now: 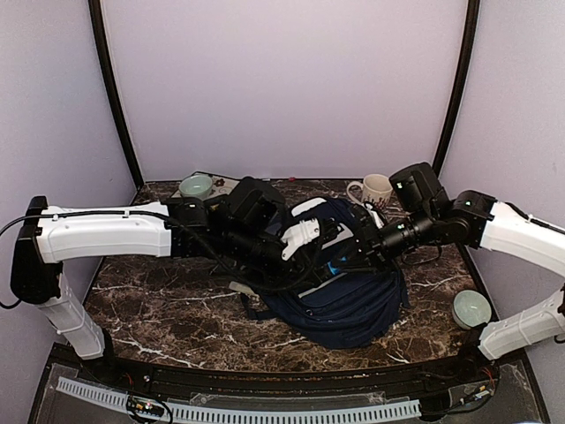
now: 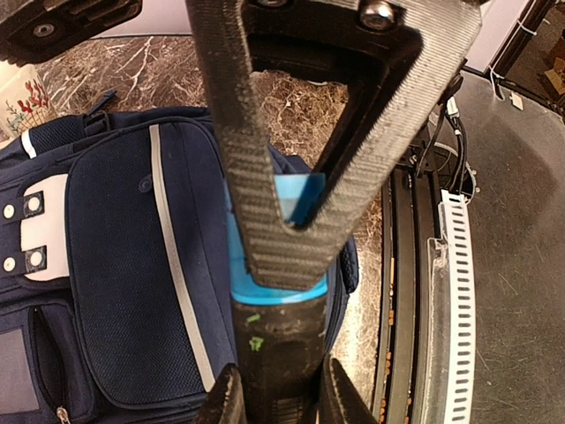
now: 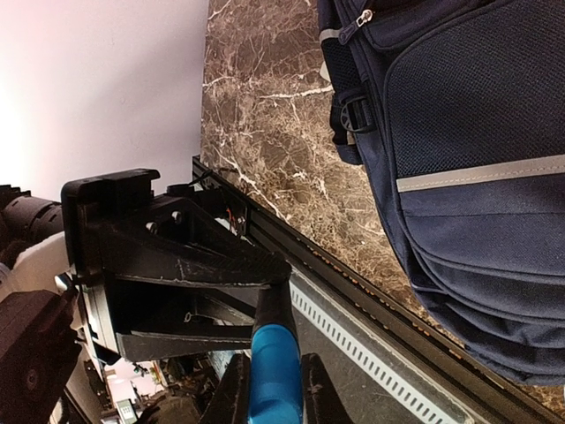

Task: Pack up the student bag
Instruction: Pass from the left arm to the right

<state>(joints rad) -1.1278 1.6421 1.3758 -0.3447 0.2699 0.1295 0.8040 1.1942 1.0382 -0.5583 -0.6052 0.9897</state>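
Navy backpack (image 1: 353, 309) lies on the marble desk (image 1: 150, 309); over it, the left fingers (image 2: 225, 402) and right fingers (image 3: 237, 393) are both closed tight around one blue-and-black tube (image 2: 275, 340).

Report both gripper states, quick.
Left gripper: closed on the black end of a blue and black tube.
Right gripper: closed on the blue end of the same tube.

Student bag (image 1: 353, 305): navy blue, pale grey stripe, white patches with dark dots.
Worktop (image 1: 168, 309): dark brown marble, white veining.
Far bowl (image 1: 196, 185), near bowl (image 1: 471, 308): pale green.
Mug (image 1: 376, 188): cream.
Tube (image 2: 275, 337): bright blue, black end, small green marks.
Left arm (image 1: 106, 234), right arm (image 1: 530, 234): white, black joints.
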